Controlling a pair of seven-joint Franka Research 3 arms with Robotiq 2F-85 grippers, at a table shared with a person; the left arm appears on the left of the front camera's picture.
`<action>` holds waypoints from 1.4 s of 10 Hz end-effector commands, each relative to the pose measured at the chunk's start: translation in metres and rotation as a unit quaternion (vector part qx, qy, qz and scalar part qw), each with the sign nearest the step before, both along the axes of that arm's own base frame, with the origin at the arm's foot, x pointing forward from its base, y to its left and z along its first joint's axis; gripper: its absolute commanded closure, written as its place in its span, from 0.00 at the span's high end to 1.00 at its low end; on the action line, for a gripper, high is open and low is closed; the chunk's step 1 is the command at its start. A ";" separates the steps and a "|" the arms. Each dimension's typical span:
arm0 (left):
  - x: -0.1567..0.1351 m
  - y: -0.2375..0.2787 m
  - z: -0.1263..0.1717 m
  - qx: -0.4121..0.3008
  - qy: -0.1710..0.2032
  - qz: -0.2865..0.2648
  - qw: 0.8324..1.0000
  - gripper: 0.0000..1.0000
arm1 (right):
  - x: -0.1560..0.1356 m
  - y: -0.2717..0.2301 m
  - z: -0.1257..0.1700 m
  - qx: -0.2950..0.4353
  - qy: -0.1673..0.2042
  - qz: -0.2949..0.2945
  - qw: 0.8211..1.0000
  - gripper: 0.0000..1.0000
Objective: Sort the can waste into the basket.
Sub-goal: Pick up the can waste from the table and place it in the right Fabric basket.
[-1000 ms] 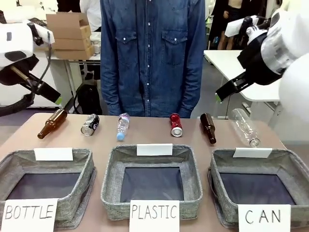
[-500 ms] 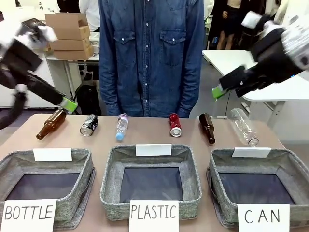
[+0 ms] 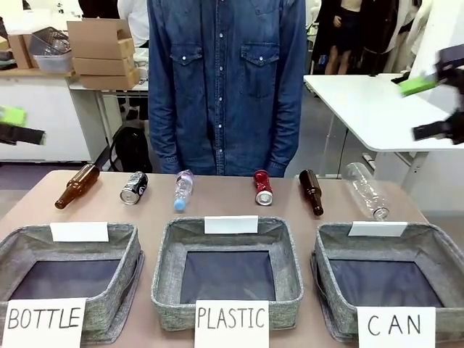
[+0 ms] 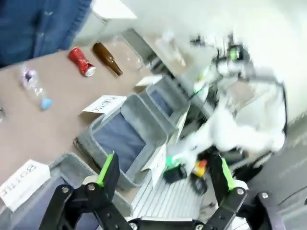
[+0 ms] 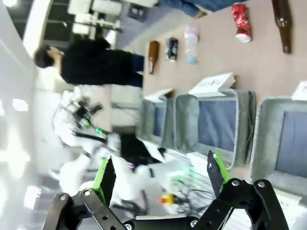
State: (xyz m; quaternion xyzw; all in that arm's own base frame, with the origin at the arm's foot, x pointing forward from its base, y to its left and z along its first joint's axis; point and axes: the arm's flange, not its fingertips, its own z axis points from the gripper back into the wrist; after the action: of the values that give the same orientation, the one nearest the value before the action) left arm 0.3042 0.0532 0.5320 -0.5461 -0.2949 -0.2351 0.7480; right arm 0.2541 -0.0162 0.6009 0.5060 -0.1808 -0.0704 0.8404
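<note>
On the table (image 3: 225, 199), three baskets, two cans, two brown bottles (image 3: 78, 185) and two clear bottles (image 3: 183, 190) were counted. The red can (image 3: 264, 188), its long axis pointed at the baskets, was laid behind and left of the CAN basket (image 3: 435, 250), nearer the right gripper (image 3: 435, 107). The black can (image 3: 135, 187) was laid far to that basket's left, nearer the left gripper (image 3: 14, 125). Both grippers were found released and empty.

On your desk (image 3: 225, 197) a first brown bottle (image 3: 78, 185) lies far left, then a small water bottle (image 3: 184, 188) with a blue cap, a second brown bottle (image 3: 312, 192) and a large clear bottle (image 3: 365, 191). Nearer you stand the BOTTLE basket (image 3: 110, 310) and the PLASTIC basket (image 3: 165, 261). A person (image 3: 228, 87) in a denim shirt stands behind.
</note>
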 end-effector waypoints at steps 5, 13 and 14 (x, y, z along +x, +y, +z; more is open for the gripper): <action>0.001 0.002 -0.048 0.069 0.117 0.145 0.980 1.00 | 0.018 -0.057 -0.024 0.094 0.028 -0.062 0.993 1.00; 0.014 0.047 -0.053 -0.072 0.100 0.082 0.989 1.00 | 0.018 -0.057 -0.024 0.094 0.028 -0.062 0.993 1.00; 0.011 0.040 -0.042 -0.020 0.084 0.119 0.989 1.00 | 0.018 -0.057 -0.024 0.094 0.028 -0.062 0.993 1.00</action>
State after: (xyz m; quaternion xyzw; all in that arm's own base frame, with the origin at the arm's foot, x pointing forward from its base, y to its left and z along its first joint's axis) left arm 0.3201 0.0998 0.4800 -0.5750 -0.2831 -0.0921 0.7621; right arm 0.2676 -0.0741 0.5742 0.5598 -0.1743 -0.1648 0.7931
